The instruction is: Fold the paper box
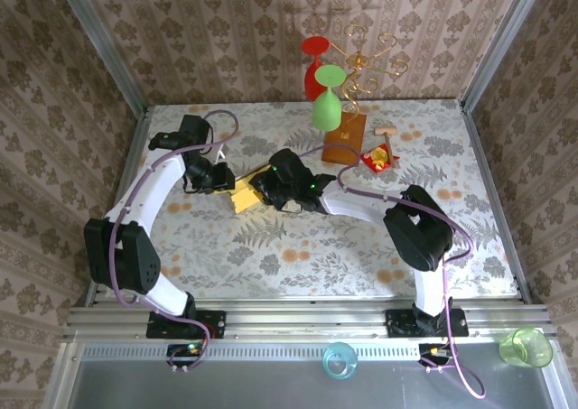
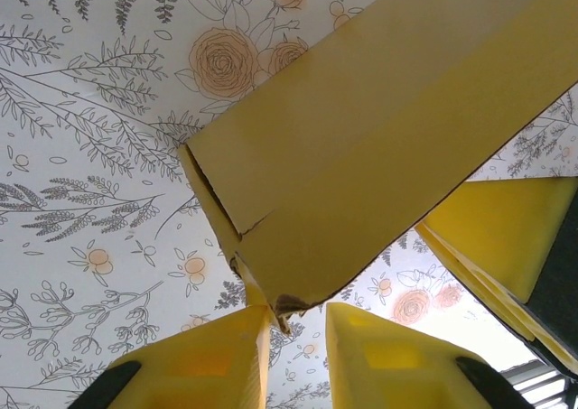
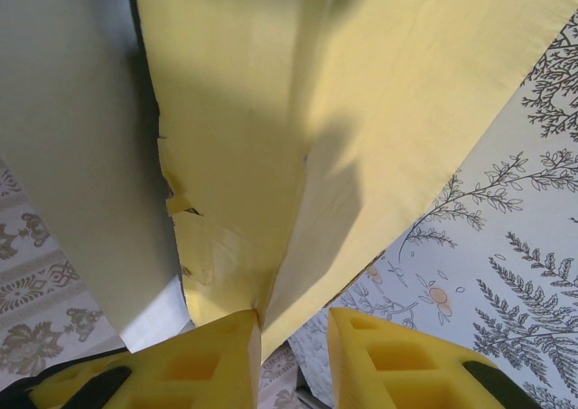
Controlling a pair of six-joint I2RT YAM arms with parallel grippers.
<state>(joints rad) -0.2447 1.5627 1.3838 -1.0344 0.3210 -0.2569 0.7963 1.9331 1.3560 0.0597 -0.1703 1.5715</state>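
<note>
The fold is under way: the one paper box is above the table, left of its middle, between the two grippers. The left gripper has a box corner between its narrowly parted fingers and the right gripper a creased edge (whether either truly pinches, I cannot tell). Next, I judge, one end needs steadying while the other presses a wall along its crease.
</note>
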